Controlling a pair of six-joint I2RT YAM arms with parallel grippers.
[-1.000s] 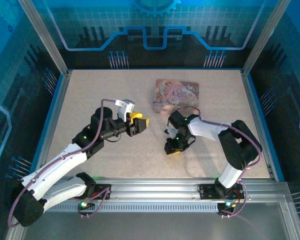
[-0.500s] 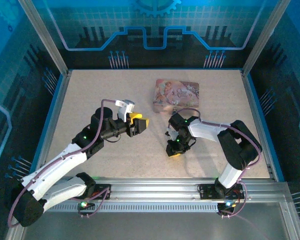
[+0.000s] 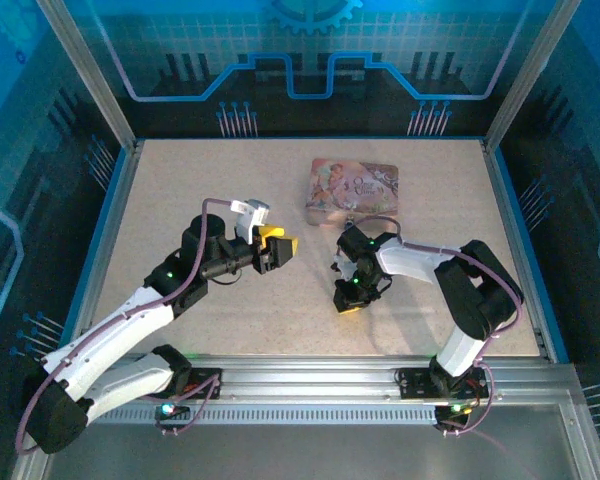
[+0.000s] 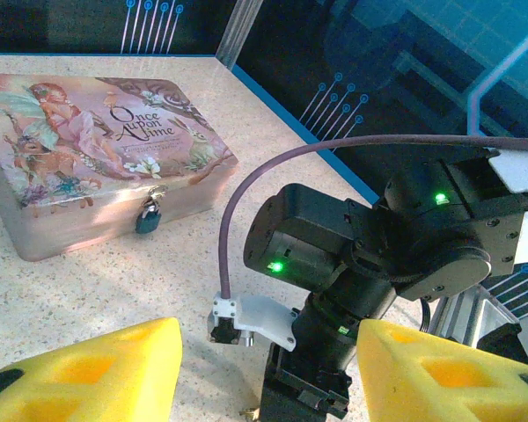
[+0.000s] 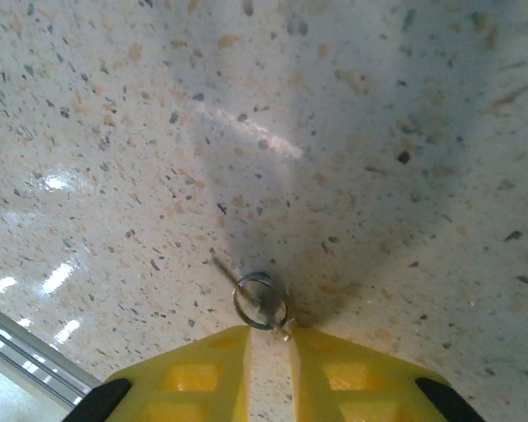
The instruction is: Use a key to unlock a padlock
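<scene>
Nearest, toward the right, the right pincer (image 5: 269, 338) points down at the desk (image 3: 200, 180). Its yellow pads are almost together around the key (image 5: 262, 303), whose small ring pokes out just past the tips. It looks like a pinch still closing on the key's end, with the key low against the desk surface, not lifted.

A little farther and to the left, the left pincer (image 3: 277, 243) hovers above the desk with its pads spread wide, gripping nothing, aimed toward the right arm and the tin.

Farthest, right of centre, sits the pink tin (image 3: 352, 187). The padlock (image 4: 148, 217) hangs from the clasp on its near face and looks locked.

By my reading, only the key pickup is under way. Carrying the key to the padlock, inserting it, turning it and freeing the shackle all remain.
</scene>
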